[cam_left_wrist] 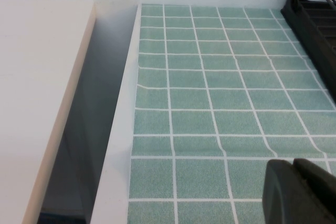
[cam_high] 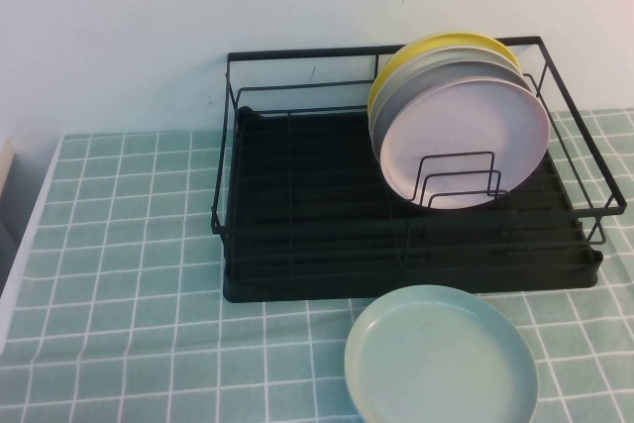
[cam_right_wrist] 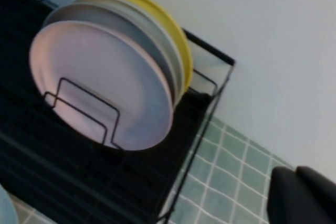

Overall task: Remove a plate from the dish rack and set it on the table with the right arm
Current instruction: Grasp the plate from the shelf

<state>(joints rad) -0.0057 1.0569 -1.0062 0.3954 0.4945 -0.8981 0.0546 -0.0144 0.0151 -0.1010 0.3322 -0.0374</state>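
In the rack (cam_high: 297, 215) upright, plate (cam_high: 466, 141); both grippers (cam_left_wrist: 299, 192) (cam_right_wrist: 302, 195) wrist-view only.

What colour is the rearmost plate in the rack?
Yellow plate, clearest in the high view.

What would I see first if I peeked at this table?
You'd spot the big black dish rack at the back of the table, with a pale pink plate standing upright at its right end, in front of a grey plate and a yellow plate. A mint-green plate lies flat on the cloth just in front. The left gripper and right gripper show only in their wrist views.
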